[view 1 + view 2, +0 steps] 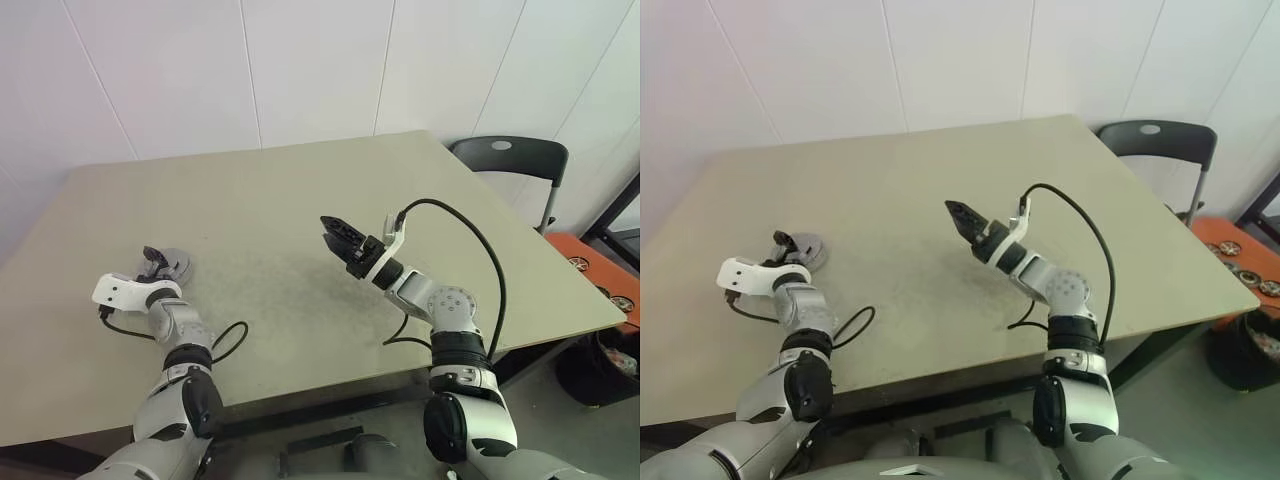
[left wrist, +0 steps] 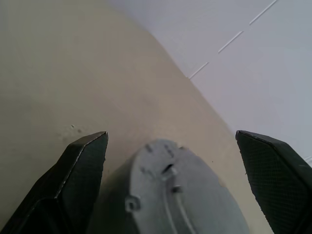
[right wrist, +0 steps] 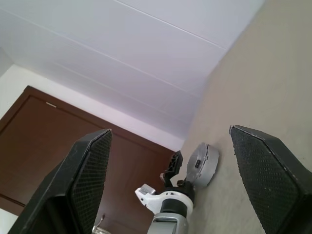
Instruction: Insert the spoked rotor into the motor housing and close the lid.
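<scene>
Motor housing sits on the table point(image 1: 300, 200) between the left fingers point(image 2: 78, 170), spread open, untouched

- We see the motor housing lying on the surface point(image 1: 300, 200), just ahead of our left claw point(image 1: 152, 259) and between its spread fingers.
- Our right claw point(image 1: 332, 231) hangs above the surface, well to the right of the housing.
- A chair point(image 1: 512, 160) stands beyond the surface, past our right claw.

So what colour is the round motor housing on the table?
Dull grey. The housing shows best in the left wrist view, between the open left gripper's fingers.
</scene>
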